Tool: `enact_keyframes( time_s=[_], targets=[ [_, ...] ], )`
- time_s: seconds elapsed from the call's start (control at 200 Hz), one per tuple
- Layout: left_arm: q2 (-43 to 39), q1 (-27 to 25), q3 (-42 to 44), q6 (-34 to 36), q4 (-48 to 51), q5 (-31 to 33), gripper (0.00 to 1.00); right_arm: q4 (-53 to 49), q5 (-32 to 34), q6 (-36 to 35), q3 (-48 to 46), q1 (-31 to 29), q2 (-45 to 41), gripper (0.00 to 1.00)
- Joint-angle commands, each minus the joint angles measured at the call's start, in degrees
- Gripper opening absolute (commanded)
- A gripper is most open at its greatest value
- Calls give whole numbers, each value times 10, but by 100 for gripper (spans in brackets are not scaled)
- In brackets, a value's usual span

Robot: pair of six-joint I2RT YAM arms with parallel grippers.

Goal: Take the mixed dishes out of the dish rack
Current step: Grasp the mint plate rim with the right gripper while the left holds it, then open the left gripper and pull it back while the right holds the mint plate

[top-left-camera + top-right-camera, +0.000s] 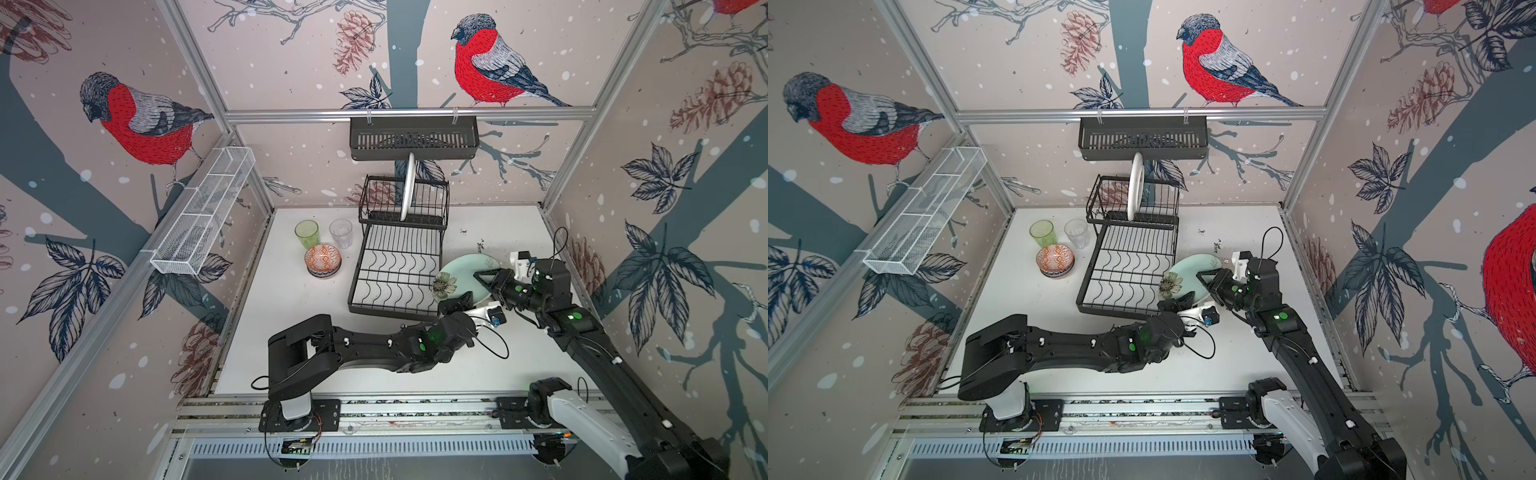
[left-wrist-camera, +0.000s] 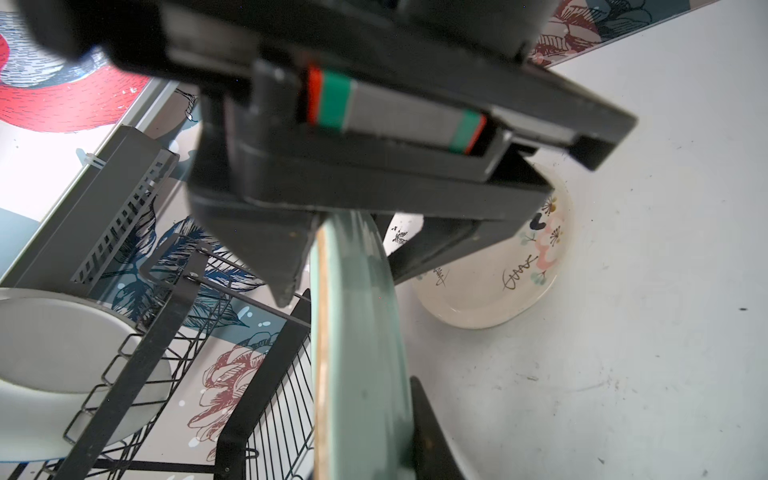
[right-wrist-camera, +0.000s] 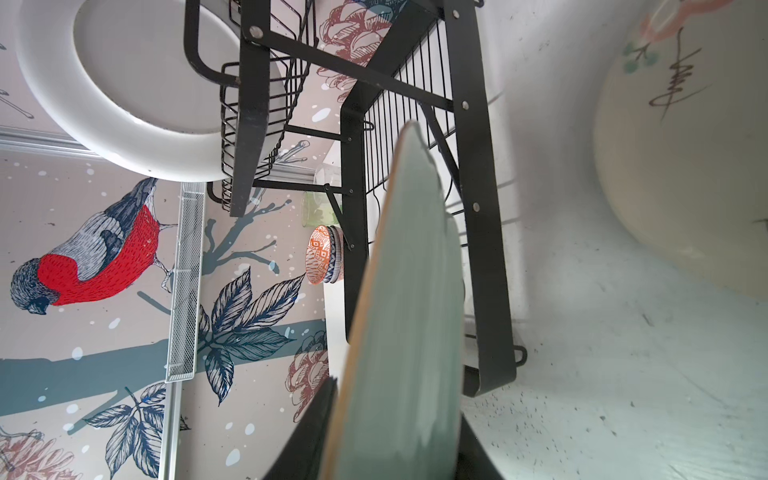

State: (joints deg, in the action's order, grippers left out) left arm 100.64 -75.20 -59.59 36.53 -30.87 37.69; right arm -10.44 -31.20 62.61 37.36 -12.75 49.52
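Observation:
The pale mint plate with a flower is tilted up on edge just right of the dish rack. My left gripper is shut on its near rim. My right gripper is closing on its right rim, one finger on each face. A white patterned plate lies flat on the table beyond it. A white plate stands upright in the rack's upper tier. Left of the rack are stacked bowls, a green tumbler and a clear tumbler.
A black slotted basket hangs on the back rail above the rack. A long white mesh basket hangs on the left wall. The white table ends at metal rails at the front, where both arm bases stand.

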Motion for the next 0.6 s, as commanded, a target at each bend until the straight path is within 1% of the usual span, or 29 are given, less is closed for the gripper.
enact_keyframes(
  time_s=[0.0, 0.09, 0.185, 0.31, 0.33, 0.365, 0.38, 0.425, 0.485, 0.49, 0.505, 0.52, 0.595],
  targets=[
    [2, -1, -11, -9, -110, 5, 0, 33, -3, 1, -5, -1, -13, 31],
    [1, -1, -11, -11, -115, 4, 0, 32, 2, 4, -5, -2, -21, 26],
    [3, 0, -11, -8, -125, 12, 0, 27, 9, 4, -5, -1, -27, 24],
    [4, 0, -8, -8, -133, 19, 0, 23, 10, 5, -8, 3, -28, 10],
    [4, 0, -8, -8, -134, 20, 7, 24, 10, 6, -8, 4, -27, 9],
    [4, 0, -8, -9, -135, 21, 24, 24, 8, 7, -9, 4, -28, 9],
    [4, 0, -9, -10, -136, 22, 29, 25, 8, 7, -9, 4, -28, 9],
    [4, 0, -9, -10, -139, 27, 50, 27, 7, 8, -9, 6, -27, 7],
    [5, -1, -8, -10, -148, 37, 84, 28, 7, 9, -8, 8, -28, 5],
    [5, -1, -8, -10, -149, 38, 86, 28, 7, 9, -8, 8, -28, 5],
    [6, -1, -8, -9, -151, 39, 96, 27, 8, 9, -7, 9, -27, 5],
    [6, -1, -7, -9, -153, 42, 98, 27, 8, 9, -7, 10, -28, 4],
    [3, -1, -2, -7, -163, 48, 98, 25, 10, 9, -5, 19, -29, 3]
  ],
)
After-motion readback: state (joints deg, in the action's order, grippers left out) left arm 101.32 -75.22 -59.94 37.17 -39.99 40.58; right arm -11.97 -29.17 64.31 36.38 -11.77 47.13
